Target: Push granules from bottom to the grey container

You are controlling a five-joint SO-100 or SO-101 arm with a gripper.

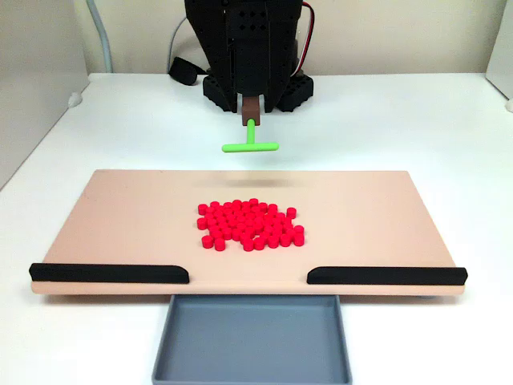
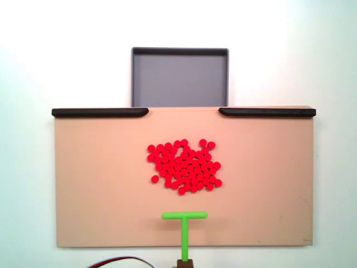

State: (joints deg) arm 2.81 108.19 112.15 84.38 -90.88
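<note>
Unmarked granules (image 2: 184,166), unlabelled grey container (image 2: 179,78)

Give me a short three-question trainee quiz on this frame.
1. True or false: the granules already lie in the grey container.
2. The green T-shaped tool sits: A) touching the pile, B) apart from it, C) inside the tray?
3. What flanks the gap on the beige board facing the container?

Key: 1 false, all on the board. 2 B. 3 Two black strips.

Granules (image 2: 184,167) clustered mid-board (image 2: 100,184); green T-pusher (image 2: 184,223) below; grey container (image 2: 179,78) above
</note>
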